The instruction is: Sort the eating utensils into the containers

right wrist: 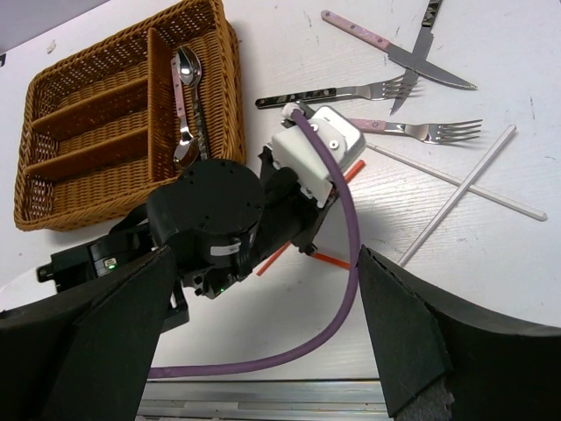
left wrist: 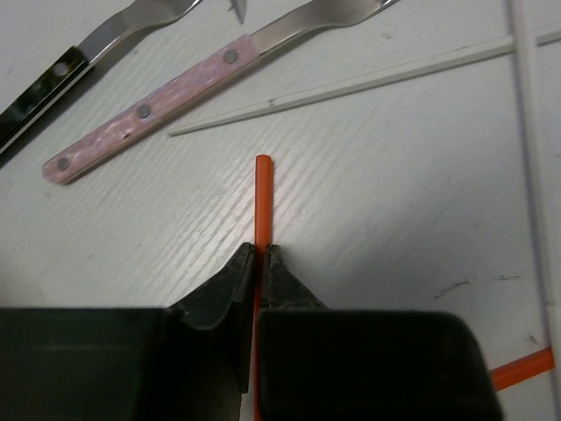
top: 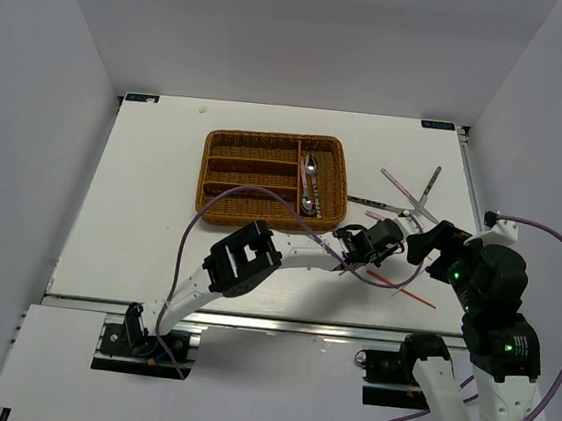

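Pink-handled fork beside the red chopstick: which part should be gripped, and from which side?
Take the pink-handled fork by its riveted handle, mid-length, probably coming straight down with the jaws across its width. It lies flat on the table, and the handle is straight and flat-sided, while the neck curves.

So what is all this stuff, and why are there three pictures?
These are two robot arms fixed to a white table. One picture looks down from above. The other two come from little cameras on each arm's wrist. On the table sits a woven tray with two spoons in one slot. Beside it lie forks, knives and white chopsticks. The left gripper, a two-finger pincher, is shut on a red chopstick. The right gripper is open and holds nothing.
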You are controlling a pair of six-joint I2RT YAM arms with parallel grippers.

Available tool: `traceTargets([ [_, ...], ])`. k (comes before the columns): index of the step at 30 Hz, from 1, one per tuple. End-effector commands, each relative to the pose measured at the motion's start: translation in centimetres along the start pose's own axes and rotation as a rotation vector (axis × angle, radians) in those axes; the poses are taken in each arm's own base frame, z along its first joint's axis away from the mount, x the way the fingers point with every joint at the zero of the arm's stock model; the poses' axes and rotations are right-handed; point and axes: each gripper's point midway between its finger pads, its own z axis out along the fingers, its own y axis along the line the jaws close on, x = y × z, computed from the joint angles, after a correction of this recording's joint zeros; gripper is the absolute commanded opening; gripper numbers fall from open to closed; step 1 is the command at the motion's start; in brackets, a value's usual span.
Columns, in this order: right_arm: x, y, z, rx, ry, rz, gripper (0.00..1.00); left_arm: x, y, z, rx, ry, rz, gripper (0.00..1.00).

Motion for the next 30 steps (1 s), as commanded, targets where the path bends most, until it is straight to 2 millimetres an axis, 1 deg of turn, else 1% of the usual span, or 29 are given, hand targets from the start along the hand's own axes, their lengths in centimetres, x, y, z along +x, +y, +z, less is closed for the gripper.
traceTargets([
  [1,-1.0,0.5,-0.2,-0.026,-0.045,-0.021,0.89,6.8,3.3,-1.2,-0.108,0.205,0.082,0.0],
  [2,-1.0,0.4,-0.2,-0.023,-0.046,-0.021,0.89,6.0,3.6,-1.6,-0.118,0.19,0.075,0.0],
  [3,-1.0,0.4,-0.1,-0.022,-0.047,-0.021,0.89,5.7,3.8,-1.8,-0.121,0.182,0.066,0.0],
  [4,-1.0,0.4,-0.1,-0.018,-0.047,-0.021,0.89,6.0,3.9,-2.1,-0.122,0.186,0.061,0.0],
  [5,-1.1,0.3,0.0,-0.012,-0.048,-0.019,0.89,4.5,3.9,-2.9,-0.121,0.155,0.036,0.0],
  [6,-1.1,0.3,0.0,-0.012,-0.048,-0.018,0.89,3.6,4.0,-3.3,-0.124,0.129,0.016,0.0],
  [7,-1.1,0.3,0.1,-0.012,-0.048,-0.016,0.89,3.7,4.2,-3.8,-0.133,0.127,0.002,0.0],
  [8,-1.0,0.3,0.1,-0.01,-0.047,-0.011,0.88,2.8,4.4,-4.3,-0.149,0.098,-0.038,0.0],
  [9,-1.1,0.3,0.1,-0.011,-0.048,-0.008,0.88,0.7,4.6,-5.5,-0.149,0.054,-0.069,0.0],
  [11,-1.3,0.4,0.1,-0.014,-0.055,-0.005,0.88,-0.3,4.6,-6.6,-0.138,0.02,-0.123,0.0],
  [12,-1.4,0.4,0.0,-0.016,-0.056,-0.006,0.88,-2.2,4.5,-7.9,-0.117,-0.018,-0.148,0.0],
  [13,-1.5,0.4,0.0,-0.012,-0.059,-0.004,0.88,-2.8,4.4,-8.5,-0.103,-0.032,-0.164,0.0],
  [14,-1.8,0.5,-0.2,-0.012,-0.07,-0.003,0.88,-2.9,4.2,-9.0,-0.089,-0.038,-0.181,0.0],
  [15,-1.9,0.5,-0.2,-0.01,-0.07,-0.006,0.88,-3.5,3.9,-9.6,-0.062,-0.05,-0.19,0.0],
  [16,-2.0,0.4,-0.3,-0.007,-0.073,-0.006,0.88,-4.8,3.9,-10.8,-0.045,-0.077,-0.203,0.0],
  [17,-2.1,0.5,-0.3,-0.009,-0.074,-0.006,0.88,-4.8,3.8,-11.2,-0.037,-0.08,-0.208,0.0],
  [18,-2.1,0.6,-0.4,-0.012,-0.075,-0.007,0.88,-5.2,3.3,-11.6,-0.001,-0.085,-0.208,0.0],
  [19,-2.1,0.6,-0.4,-0.013,-0.074,-0.008,0.88,-6.1,3.2,-12.4,0.017,-0.102,-0.209,0.0],
  [21,-2.2,0.6,-0.3,-0.015,-0.075,-0.007,0.88,-6.2,2.7,-13.1,0.057,-0.102,-0.191,0.0],
  [23,-2.2,0.6,-0.3,-0.015,-0.078,-0.006,0.88,-7.3,2.4,-14.4,0.098,-0.127,-0.169,0.0],
  [24,-2.2,0.6,-0.3,-0.017,-0.078,-0.007,0.88,-7.0,2.6,-14.7,0.097,-0.126,-0.163,0.0],
  [25,-2.1,0.6,-0.2,-0.016,-0.076,-0.007,0.88,-7.4,3.6,-15.1,0.048,-0.143,-0.164,0.0],
  [26,-2.1,0.6,-0.2,-0.015,-0.075,-0.007,0.88,-8.4,5.0,-16.0,0.009,-0.169,-0.181,0.0],
  [28,-1.9,0.6,0.1,-0.017,-0.071,-0.006,0.88,-9.2,7.4,-16.9,-0.064,-0.187,-0.228,0.0],
  [29,-1.8,0.6,0.2,-0.017,-0.067,-0.007,0.88,-9.8,10.2,-17.7,-0.157,-0.207,-0.294,0.0],
  [30,-1.7,0.6,0.4,-0.017,-0.064,-0.007,0.88,-10.1,12.0,-18.4,-0.221,-0.221,-0.335,0.0],
])
